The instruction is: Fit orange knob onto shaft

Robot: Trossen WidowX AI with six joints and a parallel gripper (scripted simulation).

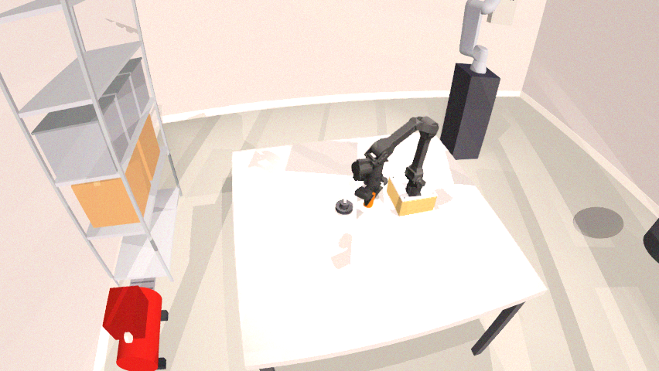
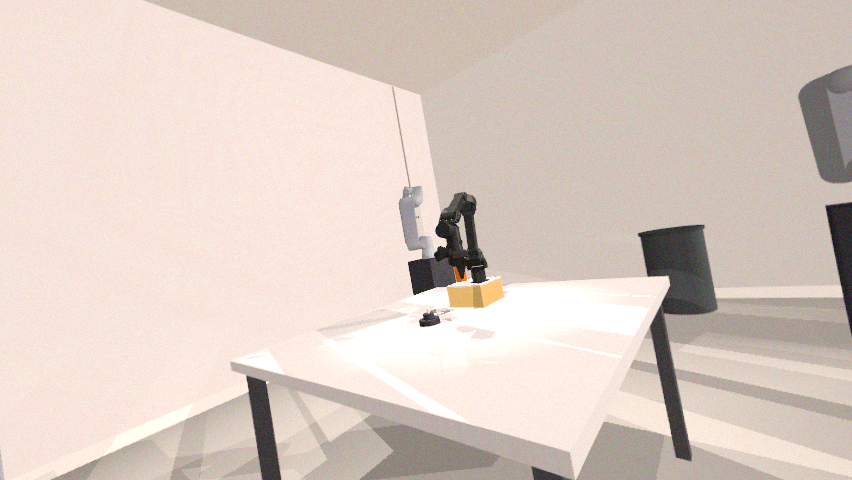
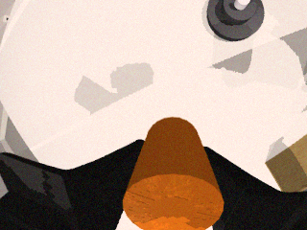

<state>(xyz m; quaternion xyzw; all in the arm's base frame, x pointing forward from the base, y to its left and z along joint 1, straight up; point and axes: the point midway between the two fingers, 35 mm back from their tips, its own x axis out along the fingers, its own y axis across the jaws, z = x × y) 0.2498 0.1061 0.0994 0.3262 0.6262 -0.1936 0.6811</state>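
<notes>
One orange knob [image 3: 174, 168] is clamped in the gripper [image 1: 370, 197] [image 2: 460, 273] [image 3: 172, 149], whose fingers stand partway open around it. The knob is held above the white table [image 1: 295, 285] [image 2: 476, 381] [image 3: 58, 57], apart from the round black pedestal [image 1: 343, 209] [image 2: 429, 320] [image 3: 235, 29]. The silver shaft [image 1: 344, 201] [image 3: 241, 4] rises bare from its middle. Beyond, the black arm [image 1: 420, 149] [image 2: 471, 229] stands on a yellow-sided block [image 1: 417, 206] [image 2: 468, 296] [image 3: 290, 170].

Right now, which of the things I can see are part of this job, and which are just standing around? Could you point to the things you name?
Part of the job:
- orange knob [image 3: 173, 153], held in the gripper
- round pedestal [image 1: 343, 209] [image 2: 429, 321] [image 3: 235, 31] with its shaft [image 1: 344, 201] [image 3: 241, 4]
- black arm [image 1: 419, 151] [image 2: 471, 229]

Just standing around:
- red tank [image 1: 147, 331]
- metal shelf rack [image 1: 104, 133]
- pale arm [image 1: 470, 29] [image 2: 409, 217] on a dark stand [image 1: 470, 110] [image 2: 422, 275]
- dark bin [image 2: 679, 271]
</notes>
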